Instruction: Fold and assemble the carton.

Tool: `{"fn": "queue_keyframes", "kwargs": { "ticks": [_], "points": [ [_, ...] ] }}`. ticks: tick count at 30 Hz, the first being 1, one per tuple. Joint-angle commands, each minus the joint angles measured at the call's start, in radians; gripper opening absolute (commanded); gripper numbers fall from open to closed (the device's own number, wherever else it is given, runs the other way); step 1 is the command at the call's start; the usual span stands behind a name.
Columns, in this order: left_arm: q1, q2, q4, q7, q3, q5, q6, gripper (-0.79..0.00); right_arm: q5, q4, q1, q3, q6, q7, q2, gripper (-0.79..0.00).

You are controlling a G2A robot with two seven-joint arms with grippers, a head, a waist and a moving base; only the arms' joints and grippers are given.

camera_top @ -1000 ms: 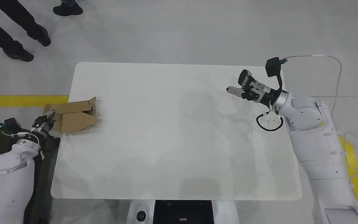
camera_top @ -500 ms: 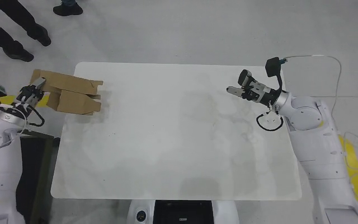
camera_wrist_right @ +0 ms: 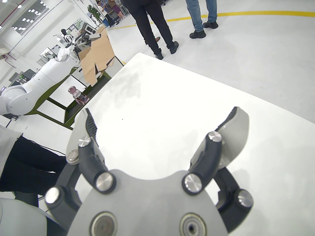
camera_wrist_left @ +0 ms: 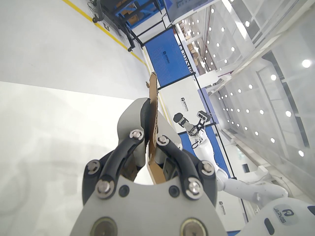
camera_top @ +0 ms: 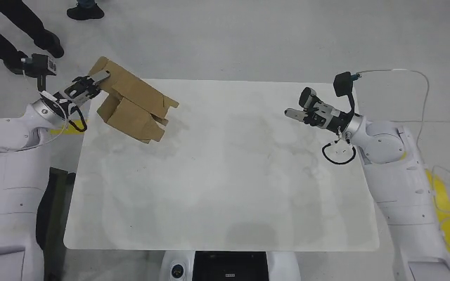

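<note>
Left fingers (camera_wrist_left: 131,120) clamped on carton (camera_top: 132,98) edge, held over table (camera_top: 225,197) corner; right fingers (camera_wrist_right: 235,124) spread, empty.

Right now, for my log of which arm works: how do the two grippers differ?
The left gripper is shut on the carton; the right gripper is open and empty. The left gripper is at a far corner of the table, the right gripper over its opposite side. Both share the same build.
</note>
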Motion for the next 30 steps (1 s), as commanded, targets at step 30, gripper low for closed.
{"fn": "queue_keyframes", "kwargs": {
  "ticks": [30],
  "points": [
    [-0.367, -0.185, 0.017, -0.274, 0.646, -0.127, -0.091, -0.785, 0.0, 0.0, 0.0, 0.0, 0.0, 0.0, 0.0, 0.0]
  ]
}}
